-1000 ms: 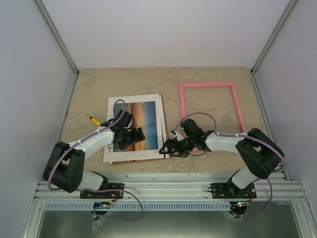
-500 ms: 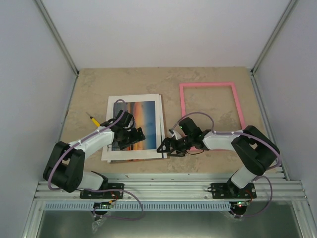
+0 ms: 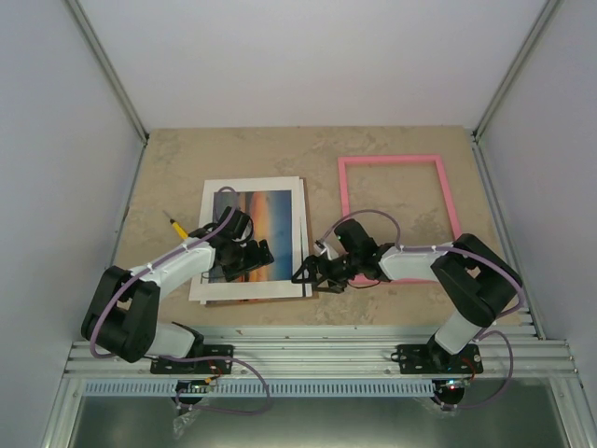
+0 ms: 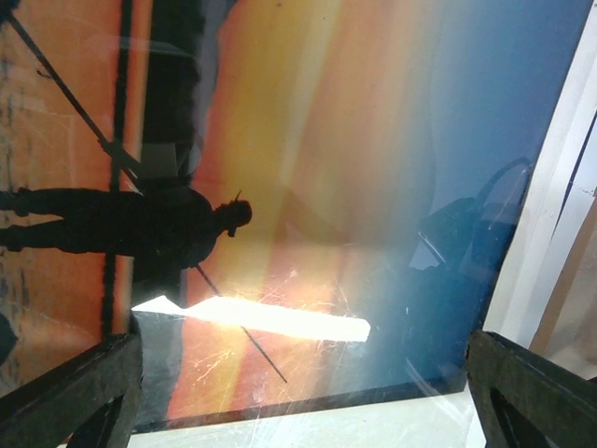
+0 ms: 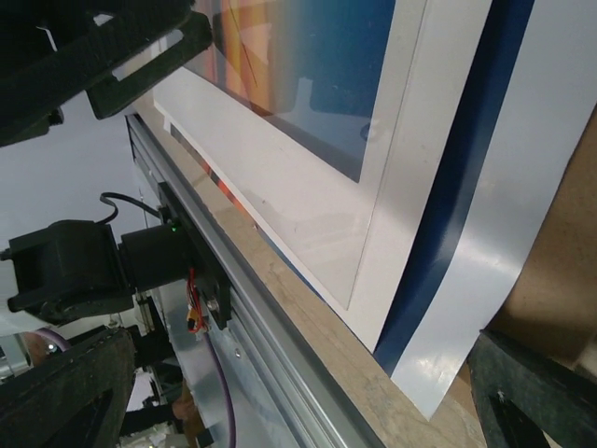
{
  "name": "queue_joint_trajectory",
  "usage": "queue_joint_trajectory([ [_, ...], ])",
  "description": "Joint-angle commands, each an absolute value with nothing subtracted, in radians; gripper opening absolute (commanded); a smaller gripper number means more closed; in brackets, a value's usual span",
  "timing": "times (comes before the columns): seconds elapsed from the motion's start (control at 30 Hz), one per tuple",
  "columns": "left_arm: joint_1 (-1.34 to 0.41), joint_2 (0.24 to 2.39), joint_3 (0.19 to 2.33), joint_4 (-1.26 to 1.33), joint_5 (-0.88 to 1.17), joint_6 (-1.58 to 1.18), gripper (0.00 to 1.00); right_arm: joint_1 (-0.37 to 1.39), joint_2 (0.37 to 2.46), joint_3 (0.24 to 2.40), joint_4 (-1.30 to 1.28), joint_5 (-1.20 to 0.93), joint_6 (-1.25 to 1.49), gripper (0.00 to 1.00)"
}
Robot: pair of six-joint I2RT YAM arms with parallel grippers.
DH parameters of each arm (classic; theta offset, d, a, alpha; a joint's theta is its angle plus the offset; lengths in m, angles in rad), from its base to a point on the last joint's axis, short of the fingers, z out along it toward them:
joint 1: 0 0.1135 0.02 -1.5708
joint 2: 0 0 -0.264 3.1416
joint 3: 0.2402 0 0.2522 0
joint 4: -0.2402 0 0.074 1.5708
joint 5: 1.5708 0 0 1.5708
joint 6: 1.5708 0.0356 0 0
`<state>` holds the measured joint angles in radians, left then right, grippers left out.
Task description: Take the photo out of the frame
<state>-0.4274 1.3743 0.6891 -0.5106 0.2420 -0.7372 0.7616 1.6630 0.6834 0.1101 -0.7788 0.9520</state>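
Observation:
The photo (image 3: pixel 268 217), an orange sunset below blue sky, lies left of centre under the white mat (image 3: pixel 292 198) on a brown backing board (image 3: pixel 261 301). The pink frame (image 3: pixel 345 191) lies empty on the table to the right, apart from that stack. My left gripper (image 3: pixel 246 258) is open, its fingers spread over the photo's lower part (image 4: pixel 326 187). My right gripper (image 3: pixel 306 273) is open at the stack's lower right corner. In the right wrist view a blue strip (image 5: pixel 466 215) and a glossy white strip stick out from under the mat (image 5: pixel 308 215), with the board (image 5: pixel 560 252) beneath.
A yellow-handled screwdriver (image 3: pixel 176 224) lies left of the stack. The aluminium rail (image 3: pixel 308 355) runs along the table's near edge, close to the stack's lower side. Grey walls enclose the table on three sides.
My right gripper has moved left to the stack's lower right corner. The mat and photo have slid slightly left over the board. The left gripper has stayed put.

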Motion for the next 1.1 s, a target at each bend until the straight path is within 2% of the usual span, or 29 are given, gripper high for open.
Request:
queue_joint_trajectory([
  [0.0,-0.434,1.36,0.699,-0.525,0.263,-0.739,0.96,0.765,1.669,0.67,0.217,-0.79,1.004,0.98],
  [0.27,-0.436,1.348,0.691,-0.521,0.282,-0.742,0.96,0.762,1.685,0.669,0.291,-0.761,1.06,0.96],
  [0.6,-0.437,1.329,0.682,-0.523,0.292,-0.748,0.96,0.758,1.73,0.658,0.242,-0.705,1.081,0.91],
  [0.7,-0.437,1.331,0.672,-0.512,0.304,-0.752,0.96,0.758,1.752,0.659,0.262,-0.709,1.084,0.86],
  [0.83,-0.437,1.326,0.668,-0.505,0.31,-0.761,0.96,0.759,1.775,0.664,0.285,-0.693,1.091,0.68],
  [1.07,-0.439,1.313,0.667,-0.504,0.311,-0.768,0.96,0.756,1.788,0.655,0.302,-0.661,1.095,0.29],
])
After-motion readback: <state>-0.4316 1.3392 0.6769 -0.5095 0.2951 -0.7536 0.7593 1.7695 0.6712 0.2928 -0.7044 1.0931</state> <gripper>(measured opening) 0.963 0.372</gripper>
